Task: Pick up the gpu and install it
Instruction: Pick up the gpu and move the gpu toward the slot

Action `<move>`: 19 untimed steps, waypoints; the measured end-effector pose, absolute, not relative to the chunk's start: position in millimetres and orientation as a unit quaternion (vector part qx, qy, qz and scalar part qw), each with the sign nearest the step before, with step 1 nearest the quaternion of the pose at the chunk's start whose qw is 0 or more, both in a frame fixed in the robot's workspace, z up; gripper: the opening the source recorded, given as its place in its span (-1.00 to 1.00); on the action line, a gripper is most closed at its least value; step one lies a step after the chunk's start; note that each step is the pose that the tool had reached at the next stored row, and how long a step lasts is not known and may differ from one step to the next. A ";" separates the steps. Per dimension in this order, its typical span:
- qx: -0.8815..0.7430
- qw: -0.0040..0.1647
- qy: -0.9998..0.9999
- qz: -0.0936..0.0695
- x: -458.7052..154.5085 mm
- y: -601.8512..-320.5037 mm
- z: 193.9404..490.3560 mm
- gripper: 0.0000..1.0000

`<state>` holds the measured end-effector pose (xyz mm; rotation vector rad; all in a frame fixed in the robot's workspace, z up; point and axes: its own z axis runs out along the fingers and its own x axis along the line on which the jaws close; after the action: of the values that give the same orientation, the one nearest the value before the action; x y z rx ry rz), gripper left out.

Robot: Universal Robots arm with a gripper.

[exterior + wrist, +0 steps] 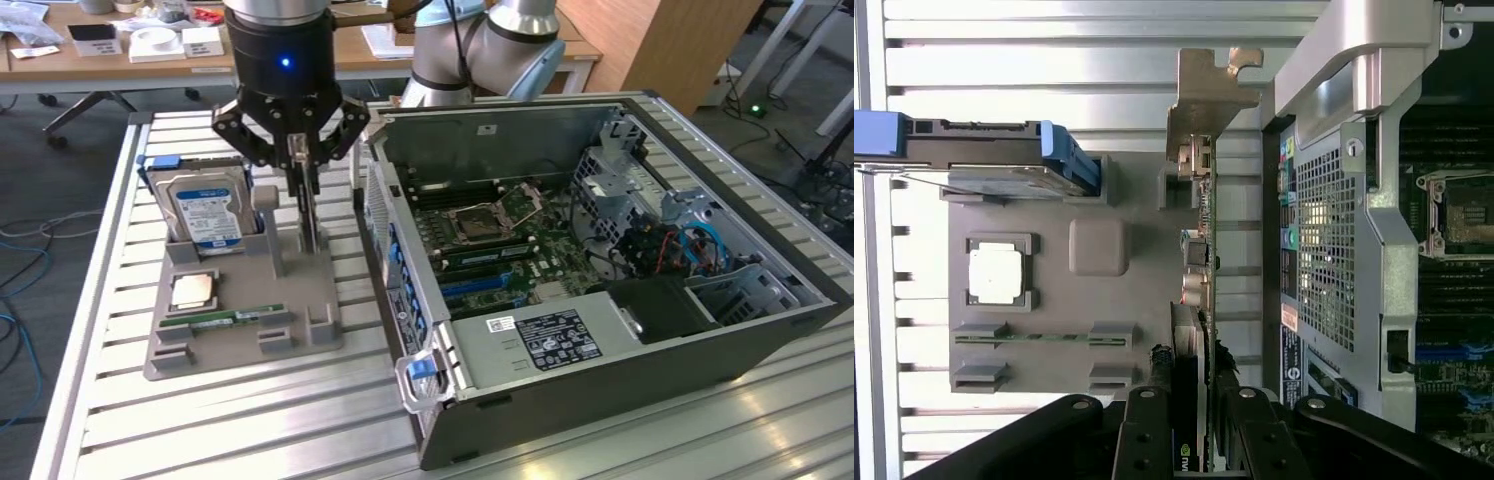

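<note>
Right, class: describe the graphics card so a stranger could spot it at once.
Beside the open computer case sits a grey parts holder. At its case side the gpu stands on edge in the jaws. Unlike the blue-labelled hard drive and RAM stick, it is a thin dark board with a silver bracket.

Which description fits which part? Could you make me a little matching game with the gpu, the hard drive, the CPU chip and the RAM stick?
Things:
1. gpu
2. hard drive
3. CPU chip
4. RAM stick

Descriptions:
A. square, lying flat
B. standing on edge, blue label
C. clamped edge-on in the gripper
D. long, green, lying flat

Pairs: 1-C, 2-B, 3-A, 4-D
</note>
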<state>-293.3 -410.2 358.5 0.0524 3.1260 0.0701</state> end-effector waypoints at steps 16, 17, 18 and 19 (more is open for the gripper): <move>0.017 0.007 1.000 0.022 -293.3 -410.2 366.8 -0.47; 0.017 0.007 1.000 0.022 -293.3 -410.2 372.4 -0.47; 0.017 0.007 1.000 0.022 -293.3 -410.2 376.7 -0.47; 0.017 0.007 1.000 0.022 -293.3 -410.2 378.6 -0.47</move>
<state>-293.3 -410.2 378.6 0.0525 3.1259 0.0700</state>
